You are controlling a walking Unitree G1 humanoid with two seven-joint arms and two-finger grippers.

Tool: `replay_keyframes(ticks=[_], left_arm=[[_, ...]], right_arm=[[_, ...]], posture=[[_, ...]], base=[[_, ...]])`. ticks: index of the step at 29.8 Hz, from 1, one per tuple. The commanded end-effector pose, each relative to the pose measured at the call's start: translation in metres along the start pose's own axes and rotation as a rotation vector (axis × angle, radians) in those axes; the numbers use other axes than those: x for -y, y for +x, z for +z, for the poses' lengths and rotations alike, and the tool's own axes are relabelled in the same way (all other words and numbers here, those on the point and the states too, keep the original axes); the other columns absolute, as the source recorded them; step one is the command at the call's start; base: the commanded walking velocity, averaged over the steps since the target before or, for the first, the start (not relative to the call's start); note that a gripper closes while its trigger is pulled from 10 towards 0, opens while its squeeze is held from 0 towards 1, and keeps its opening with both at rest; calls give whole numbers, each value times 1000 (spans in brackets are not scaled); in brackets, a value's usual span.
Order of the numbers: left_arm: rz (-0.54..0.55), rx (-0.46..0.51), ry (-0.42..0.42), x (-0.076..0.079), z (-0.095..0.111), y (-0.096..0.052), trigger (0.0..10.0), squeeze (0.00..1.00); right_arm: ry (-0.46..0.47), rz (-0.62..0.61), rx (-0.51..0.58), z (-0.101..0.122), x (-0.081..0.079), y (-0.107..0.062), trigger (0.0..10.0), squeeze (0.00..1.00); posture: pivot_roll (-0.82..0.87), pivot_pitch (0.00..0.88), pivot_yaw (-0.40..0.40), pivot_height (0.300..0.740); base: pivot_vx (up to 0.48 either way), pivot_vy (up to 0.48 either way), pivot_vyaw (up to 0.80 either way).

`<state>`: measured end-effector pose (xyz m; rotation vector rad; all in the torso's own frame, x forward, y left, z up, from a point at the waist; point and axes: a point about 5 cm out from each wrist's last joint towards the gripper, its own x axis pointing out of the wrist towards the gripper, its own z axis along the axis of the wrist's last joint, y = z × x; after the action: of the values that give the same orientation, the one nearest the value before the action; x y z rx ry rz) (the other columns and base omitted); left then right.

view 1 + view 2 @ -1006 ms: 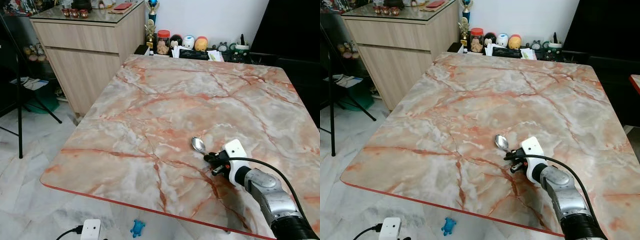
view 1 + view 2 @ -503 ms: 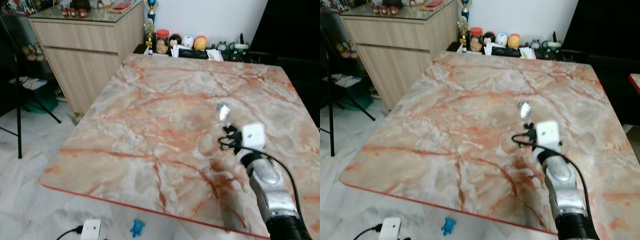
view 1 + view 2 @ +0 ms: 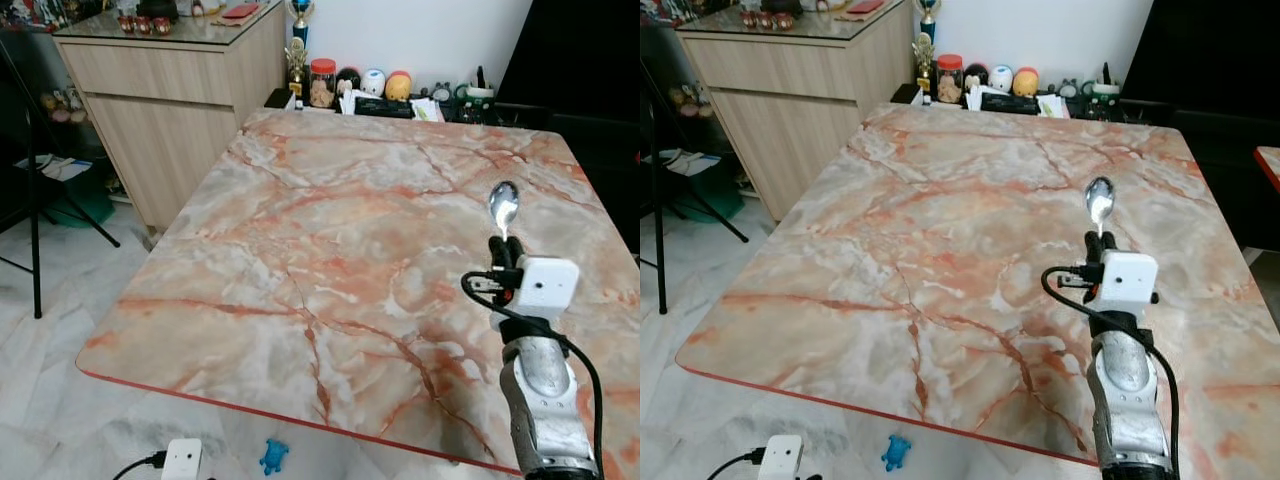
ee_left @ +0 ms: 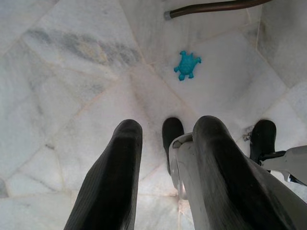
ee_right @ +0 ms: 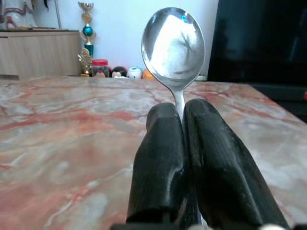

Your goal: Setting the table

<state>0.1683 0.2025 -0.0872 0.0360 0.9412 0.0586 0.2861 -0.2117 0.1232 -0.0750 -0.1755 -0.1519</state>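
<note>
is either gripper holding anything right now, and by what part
The right gripper holds a spoon by its handle, just below the bowl, fingers shut on it above the table. The left gripper hangs open, holding nothing.

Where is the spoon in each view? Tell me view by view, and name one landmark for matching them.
Left eye view: spoon right of centre, bowl up, above the marble table, held by the right gripper.
Right eye view: spoon right of centre.
Right wrist view: spoon top centre, handle clamped between the fingers.
Left wrist view: not in it.
Landmark: red-lidded jar behind the table.
</note>
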Motion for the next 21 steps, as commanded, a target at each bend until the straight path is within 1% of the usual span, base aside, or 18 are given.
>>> replay_keyframes(ticks=[1,5,9,14,16,18,21], left_arm=[[-9,20,28,2,4,1,10000,0],[-7,25,31,0,4,0,10000,0],[-4,14,31,-2,1,0,10000,0],[3,-13,29,-6,-6,-2,10000,0],[3,-20,29,-6,-7,-2,10000,0],[4,-25,29,-6,-8,-2,10000,0],[7,-34,32,-7,-10,-3,10000,0]], right_arm=[[22,-5,21,3,-3,1,10000,0],[52,-25,48,8,-4,4,10000,0],[53,-28,66,11,-3,5,10000,0],[40,-33,73,13,-1,7,10000,0],[47,-24,75,13,-2,7,10000,0],[44,-21,76,13,-2,7,10000,0],[48,-30,84,14,-1,7,10000,0]], posture=[[57,9,-25,736],[54,5,-25,736],[52,3,-25,736],[51,0,-28,736],[52,0,-29,736],[49,0,-29,736],[48,0,-30,736]], base=[[0,0,0],[0,0,0],[0,0,0],[0,-193,0],[0,-242,-800],[0,0,-800],[0,-160,-160]])
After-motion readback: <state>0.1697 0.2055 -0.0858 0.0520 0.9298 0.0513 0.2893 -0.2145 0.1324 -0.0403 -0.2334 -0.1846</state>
